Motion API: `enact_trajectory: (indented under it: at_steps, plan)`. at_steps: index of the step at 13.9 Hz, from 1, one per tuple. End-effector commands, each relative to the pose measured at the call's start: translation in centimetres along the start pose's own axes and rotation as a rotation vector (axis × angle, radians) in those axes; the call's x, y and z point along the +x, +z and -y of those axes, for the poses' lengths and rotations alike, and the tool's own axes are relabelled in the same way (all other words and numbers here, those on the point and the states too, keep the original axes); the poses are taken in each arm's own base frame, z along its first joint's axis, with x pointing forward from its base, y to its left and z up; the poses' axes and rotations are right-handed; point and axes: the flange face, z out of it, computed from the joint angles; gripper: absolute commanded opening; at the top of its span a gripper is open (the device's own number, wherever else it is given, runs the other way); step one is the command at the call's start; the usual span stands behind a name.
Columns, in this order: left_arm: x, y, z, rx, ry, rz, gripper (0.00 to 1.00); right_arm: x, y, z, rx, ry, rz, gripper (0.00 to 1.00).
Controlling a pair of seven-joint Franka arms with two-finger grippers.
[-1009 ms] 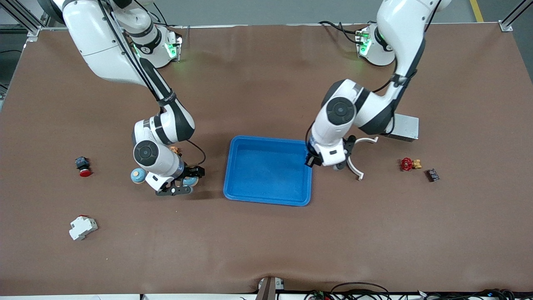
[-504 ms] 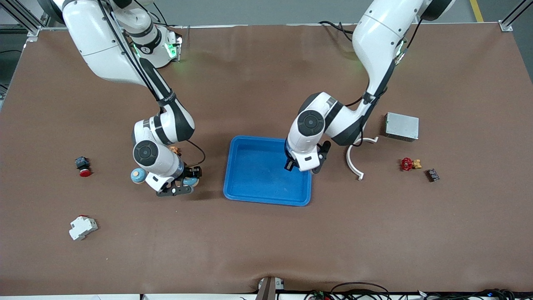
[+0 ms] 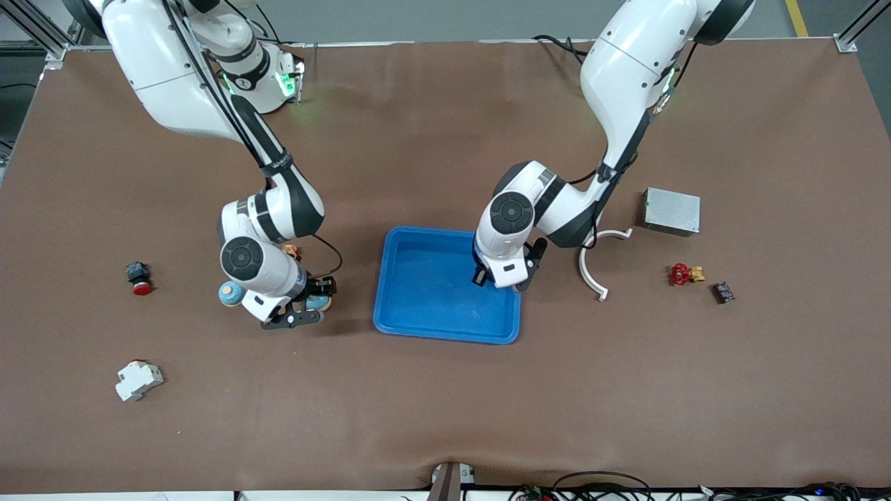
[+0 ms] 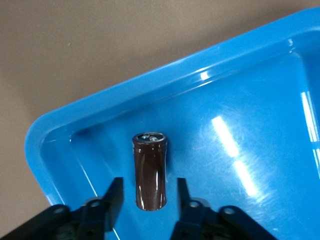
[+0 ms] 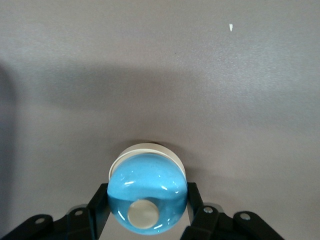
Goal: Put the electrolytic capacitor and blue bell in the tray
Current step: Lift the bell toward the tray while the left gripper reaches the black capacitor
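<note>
At the right arm's end of the table, beside the tray (image 3: pixel 397 292), the right gripper (image 5: pixel 146 212) sits low with its fingers clamped on either side of the blue bell (image 5: pixel 147 192), which rests dome-up on the table, its round white base showing under the dome; I judge this a grip made ready for lifting it into the tray. Over the tray's corner toward the left arm's end, the left gripper (image 4: pixel 147 200) has its fingers parted just clear of the electrolytic capacitor (image 4: pixel 149 171), seemingly to release it. The capacitor is inside the tray near that corner, its long axis running out from the gripper, its terminal end pointing toward the rim.
</note>
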Motion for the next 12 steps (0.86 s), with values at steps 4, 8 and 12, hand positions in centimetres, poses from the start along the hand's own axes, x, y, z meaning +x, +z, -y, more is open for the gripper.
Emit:
enact_trajectory:
  at_steps: [4,8,12]
  plan:
    - [3.3,-8.1,-1.0,-0.049,-0.001,-0.083,1.0,-0.7,-6.6,6.3,0.03,0.148,0.045,0.03]
    - [8.5,-13.2,0.0,0.004,0.058,-0.179,1.0,-1.9,-8.1,12.8,0.071,0.28,0.032,0.03]
    - [18.2,-15.9,2.7,0.069,0.132,-0.188,1.0,-2.9,-8.3,18.8,0.082,0.353,0.013,0.03]
